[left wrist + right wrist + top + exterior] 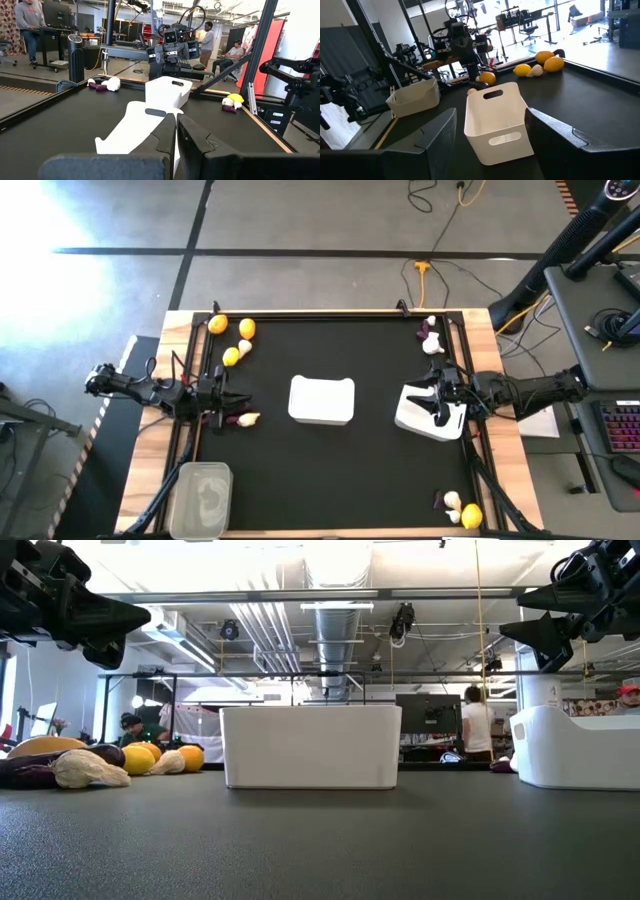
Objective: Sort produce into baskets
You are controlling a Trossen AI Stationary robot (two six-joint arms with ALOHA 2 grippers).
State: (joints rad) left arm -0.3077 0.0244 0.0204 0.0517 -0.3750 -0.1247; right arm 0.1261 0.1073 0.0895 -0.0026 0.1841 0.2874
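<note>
My left gripper point(236, 398) point(177, 131) is shut and holds nothing; it hangs level above the mat at the table's left. Beside it a garlic bulb point(249, 419) point(88, 769) and a purple vegetable point(234, 420) rest on the mat. My right gripper point(426, 402) point(491, 116) is open and bare, above the right white basket point(430, 420) point(575, 745). A second white basket point(322, 400) point(495, 125) stands mid-table. The clear tub point(202, 498) sits at the near left corner. A lemon and two oranges lie far left.
A garlic bulb and a purple vegetable point(432, 340) lie at the far right. A lemon point(471, 516) with a garlic bulb point(453, 500) lies at the near right corner. Bare black mat point(330, 480) spreads across the near middle. People point(478, 722) are in the room behind.
</note>
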